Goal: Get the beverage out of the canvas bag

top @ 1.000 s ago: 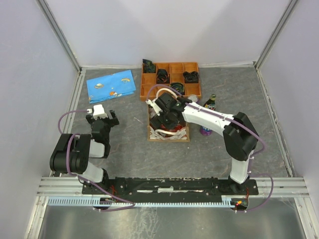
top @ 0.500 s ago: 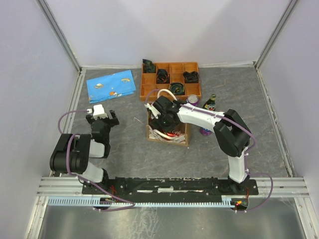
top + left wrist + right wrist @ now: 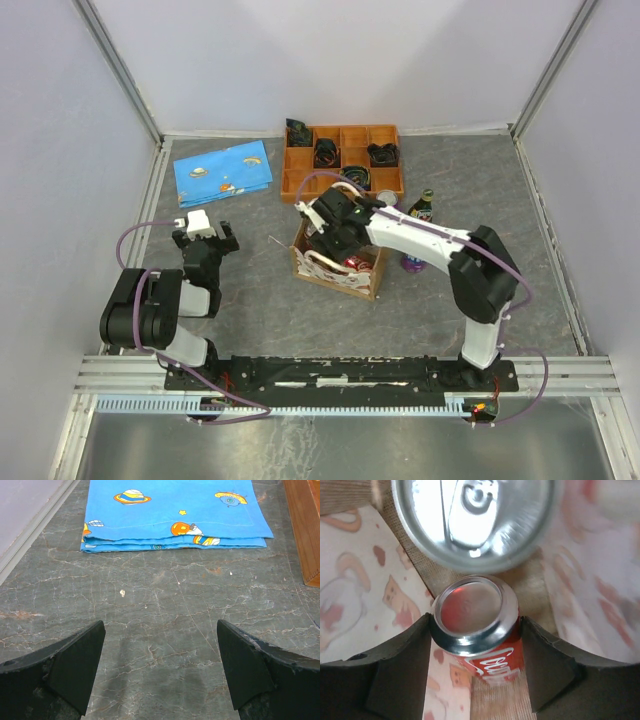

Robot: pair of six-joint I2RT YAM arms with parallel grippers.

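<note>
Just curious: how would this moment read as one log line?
right gripper: shut on red can, inside canvas bag | left gripper: open

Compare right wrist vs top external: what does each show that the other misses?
Right wrist only: the right end effector has its fingers against both sides of a red can, with a second can showing its silver lid just beyond. Top external only: blue cloth, orange tray, bottle, and the left end effector, open and away from the bag. Both: the canvas bag with the right arm reaching into it.
</note>
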